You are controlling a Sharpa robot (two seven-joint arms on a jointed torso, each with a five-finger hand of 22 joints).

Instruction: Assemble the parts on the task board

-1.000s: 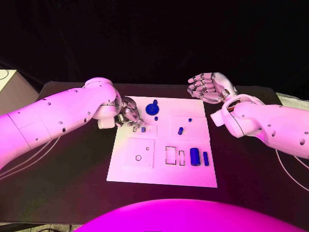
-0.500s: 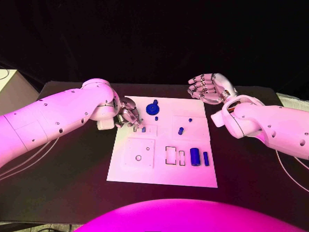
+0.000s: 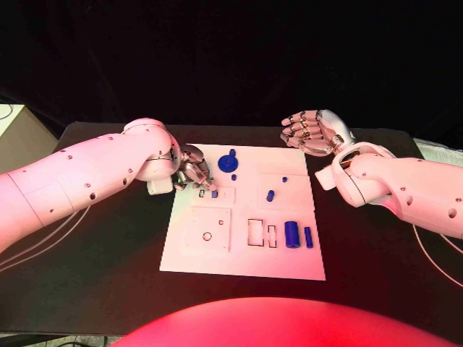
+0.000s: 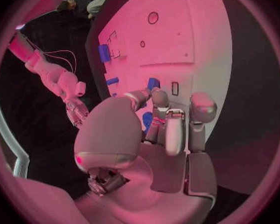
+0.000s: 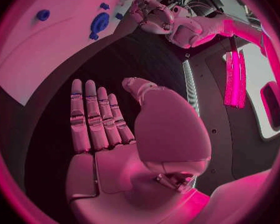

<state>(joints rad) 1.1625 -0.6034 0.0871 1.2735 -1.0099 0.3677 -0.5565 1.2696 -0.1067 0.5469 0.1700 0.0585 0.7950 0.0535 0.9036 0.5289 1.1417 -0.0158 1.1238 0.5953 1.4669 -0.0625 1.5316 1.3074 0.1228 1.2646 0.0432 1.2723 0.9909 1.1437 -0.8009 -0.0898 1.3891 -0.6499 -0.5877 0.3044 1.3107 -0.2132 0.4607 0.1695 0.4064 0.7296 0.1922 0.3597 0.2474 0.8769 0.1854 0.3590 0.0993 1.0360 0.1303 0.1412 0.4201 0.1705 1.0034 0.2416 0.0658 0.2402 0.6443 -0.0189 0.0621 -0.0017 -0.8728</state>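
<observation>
Comparing this moment with the picture a second back, almost nothing on the task board (image 3: 242, 249) has shifted: the left robot hand (image 3: 194, 173) stays at the board's far left corner, and the right robot hand (image 3: 313, 132) has kept the same pose, well off the board's far right corner above the counter (image 3: 106, 275).

The left robot hand's fingers (image 4: 167, 127) are curled together over the board; a small blue part (image 4: 147, 119) shows between the fingertips, so it appears to be pinching that piece, though the contact is partly hidden. The right robot hand holds nothing, its fingers (image 5: 93, 117) stretched out side by side.

Relative to the board's middle, the round blue part (image 3: 228, 163) lies toward the far edge, a small blue peg (image 3: 270, 195) just to the right, and the blue cylinder (image 3: 291, 233) with a thinner blue bar (image 3: 307, 237) toward the near right.

The lack of movement suggests the left robot hand is mid-placement, aligning its piece with a slot; the assembly looks early, with several parts loose.
</observation>
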